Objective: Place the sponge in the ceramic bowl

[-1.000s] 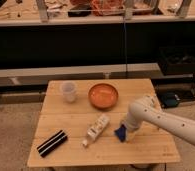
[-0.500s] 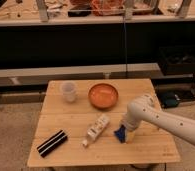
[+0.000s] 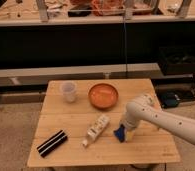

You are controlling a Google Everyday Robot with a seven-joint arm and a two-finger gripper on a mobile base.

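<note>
**Q:** Little has shifted over the last second, correct?

**A:** Correct. Entry: my arm (image 3: pixel 163 119) reaches in from the right. My jaws sit low at the front right of the worktop (image 3: pixel 71 119), right at the sponge (image 3: pixel 119 134), the same spot as one second back. The sponge has neither risen nor travelled. It lies on the wood just right of the white bottle (image 3: pixel 96 131), well apart from the ceramic bowl (image 3: pixel 103 95) behind it.

**Q:** Jaws clenched on it?

**A:** Cannot tell; my wrist covers the contact. Only a blue corner shows at its lower left.

**Q:** Meaning for the task?

**A:** Judgement: I am holding at the pick-up point; whether the grasp has formed is unclear. The bowl shows bare glaze, nothing inside.

**Q:** Materials?

**A:** Sponge: small bright blue block, likely soft and compressible. Bowl: round, shallow, orange-brown glaze, hard and probably slick. Worktop: pale wooden slats, matte. Also noted: a translucent white cup (image 3: pixel 68 91) upright left of the bowl, the bottle lying on its side, and a flat black-and-white striped block (image 3: pixel 52 143) near the front left corner.
</note>
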